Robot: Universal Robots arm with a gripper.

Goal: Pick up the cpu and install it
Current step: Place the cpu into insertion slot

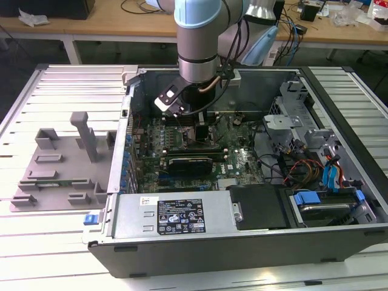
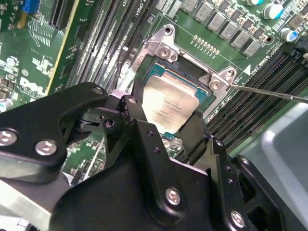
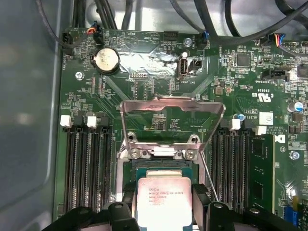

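Note:
The cpu (image 3: 162,204), a flat square chip with a silvery top plate, sits between the black fingers (image 3: 126,193) of my gripper (image 3: 163,197), which is shut on it. It hangs level just over the open socket (image 3: 163,166) on the green motherboard, slightly offset toward the camera. In the second wrist view the cpu (image 2: 169,107) shows between the two fingers (image 2: 135,113), right above the socket's metal frame (image 2: 166,50). In the exterior view the arm (image 1: 197,54) reaches down into the open computer case (image 1: 242,242).
The socket's metal load plate (image 3: 172,120) stands flipped up behind the socket, and a thin lever rod (image 2: 269,91) sticks out beside it. Memory slots (image 3: 89,168) flank the socket. A grey plastic fixture (image 1: 60,163) lies on the table at the exterior view's left.

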